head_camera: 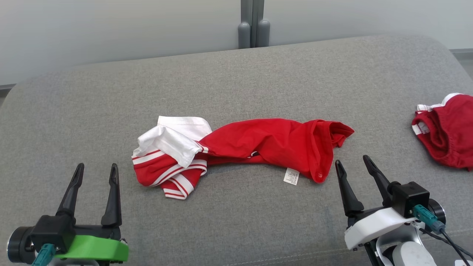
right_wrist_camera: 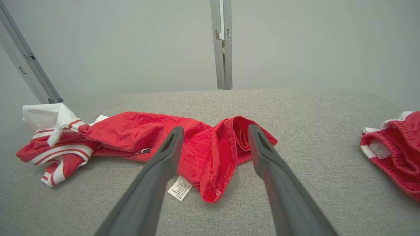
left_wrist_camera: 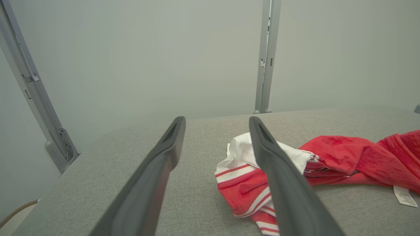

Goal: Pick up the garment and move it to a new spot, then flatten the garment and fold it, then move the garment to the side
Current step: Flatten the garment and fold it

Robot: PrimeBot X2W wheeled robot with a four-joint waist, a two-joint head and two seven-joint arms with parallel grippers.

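Observation:
A crumpled red garment [head_camera: 266, 144] with a white and red-striped end lies stretched across the middle of the grey cushioned surface [head_camera: 236, 81]; a small white label sticks out at its near edge. My left gripper [head_camera: 97, 173] stands open just left of the striped end [left_wrist_camera: 242, 186], nothing between its fingers. Off the garment's right red end [right_wrist_camera: 216, 157], my right gripper [head_camera: 353, 163] is open too and holds nothing. In the right wrist view the right gripper [right_wrist_camera: 213, 131] points at that red end; in the left wrist view the left gripper [left_wrist_camera: 216, 123] points past the striped end.
A second bunched red garment [head_camera: 445, 131] with white trim lies at the surface's far right edge, also in the right wrist view [right_wrist_camera: 393, 150]. A grey post [head_camera: 253, 26] and pale wall stand behind the surface. Bare grey cushion stretches in front of and behind the central garment.

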